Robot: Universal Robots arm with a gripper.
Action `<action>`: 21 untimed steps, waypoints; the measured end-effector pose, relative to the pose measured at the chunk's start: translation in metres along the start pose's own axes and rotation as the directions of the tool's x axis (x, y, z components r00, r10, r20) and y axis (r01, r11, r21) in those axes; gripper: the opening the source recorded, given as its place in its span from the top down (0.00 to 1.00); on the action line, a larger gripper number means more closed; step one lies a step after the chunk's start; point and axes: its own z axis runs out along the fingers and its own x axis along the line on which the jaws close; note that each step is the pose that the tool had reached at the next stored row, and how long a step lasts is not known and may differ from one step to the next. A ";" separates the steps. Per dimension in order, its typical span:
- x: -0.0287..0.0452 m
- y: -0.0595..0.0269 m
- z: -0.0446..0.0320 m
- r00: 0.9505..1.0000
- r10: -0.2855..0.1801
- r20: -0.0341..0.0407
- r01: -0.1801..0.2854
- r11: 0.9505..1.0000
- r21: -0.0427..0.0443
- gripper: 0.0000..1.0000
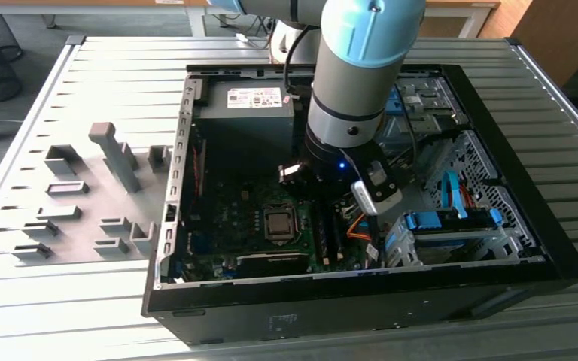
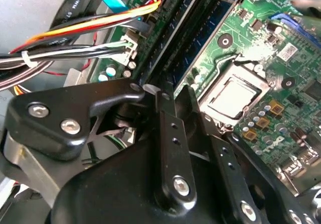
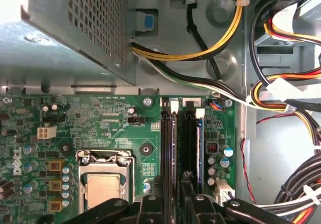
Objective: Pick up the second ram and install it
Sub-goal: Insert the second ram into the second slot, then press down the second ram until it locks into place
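The pincer (image 2: 176, 94) hangs low inside the PC case (image 1: 568, 259), right over the long black slots (image 3: 168, 153). It's part open. Can't tell if it has hold of anything. The second ram (image 3: 199, 153) is prob. the thin blue-green stick standing on its edge in the filled slot nearer the shiny chip socket (image 3: 103, 184). In the second wrist view it (image 2: 208, 38) runs away from the pincer. It's long, narrow & thin, w/ dark chips on its side.

To do this step well, the push should prob. go straight down, even at both ends, till the white clips (image 3: 199, 112) snap in. No tilt, or the stick may jam. The wires (image 3: 281, 88) sit near & should stay out.

Farther off, grey blocks (image 1: 108, 150) stand on the desk (image 1: 88, 68).
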 end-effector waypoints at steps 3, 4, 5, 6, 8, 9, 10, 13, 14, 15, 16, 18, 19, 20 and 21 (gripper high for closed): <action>0.0003 0.0002 -0.0094 1.000 0.000 0.000 0.000 1.000 0.000 0.73; 0.0004 0.0002 -0.0134 1.000 0.000 0.000 0.000 1.000 0.000 0.73; 0.0004 0.0002 -0.0162 1.000 0.000 -0.001 0.000 1.000 0.000 0.73; 0.0004 0.0003 -0.0168 1.000 0.000 -0.001 0.000 1.000 0.000 0.73; 0.0004 0.0003 -0.0168 1.000 0.000 -0.001 0.000 1.000 0.000 0.75; 0.0004 0.0003 -0.0168 1.000 0.000 -0.001 0.000 1.000 0.000 0.81; 0.0004 0.0002 -0.0169 1.000 0.000 -0.001 0.000 1.000 0.000 0.87; 0.0004 0.0002 -0.0170 1.000 0.000 -0.001 0.000 1.000 0.000 0.90; 0.0004 0.0002 -0.0161 1.000 0.000 -0.001 0.000 1.000 0.000 0.90; 0.0004 0.0002 -0.0145 1.000 0.000 -0.001 0.000 1.000 0.000 0.90; 0.0003 0.0002 -0.0129 1.000 0.000 -0.001 0.000 1.000 0.000 0.90; 0.0003 0.0002 -0.0107 1.000 0.000 -0.001 0.000 1.000 0.000 0.90; 0.0002 0.0001 -0.0100 1.000 0.000 -0.001 0.000 1.000 0.000 0.90; 0.0002 0.0001 -0.0094 1.000 0.000 -0.001 0.000 1.000 0.000 0.90; 0.0003 0.0000 -0.0090 1.000 0.000 -0.001 0.000 1.000 0.000 0.90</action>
